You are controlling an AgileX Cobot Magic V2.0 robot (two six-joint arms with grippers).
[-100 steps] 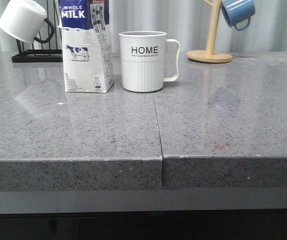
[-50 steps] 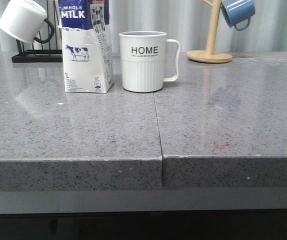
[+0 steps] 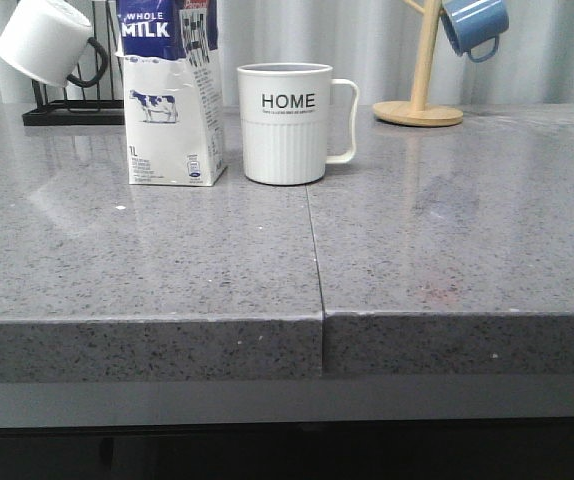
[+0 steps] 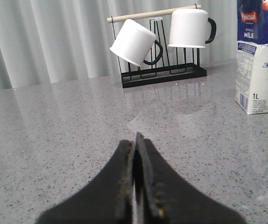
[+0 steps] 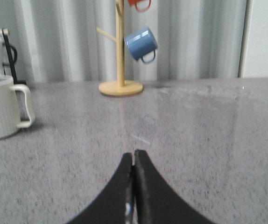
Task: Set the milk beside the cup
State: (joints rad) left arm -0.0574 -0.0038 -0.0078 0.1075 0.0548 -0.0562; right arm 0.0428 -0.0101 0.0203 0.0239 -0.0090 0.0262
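Almost nothing is altered across the last second: in the front view the whole scene is displaced by barely a sliver, and the milk carton and the HOME mug are found just where they were. The carton is seen upright near the far edge of the counter, toward its left corner, just beside the mug with a narrow gap between them, so the placing is judged to be done already.

The left gripper is clenched on nothing, low over the stone and well apart from the carton. The right gripper is likewise pressed closed and empty.

One carton and one HOME mug are counted. Two white mugs with black handles are hung on the black rack. On the wooden mug tree one blue mug is seen, and possibly a red one above, cropped by the frame.
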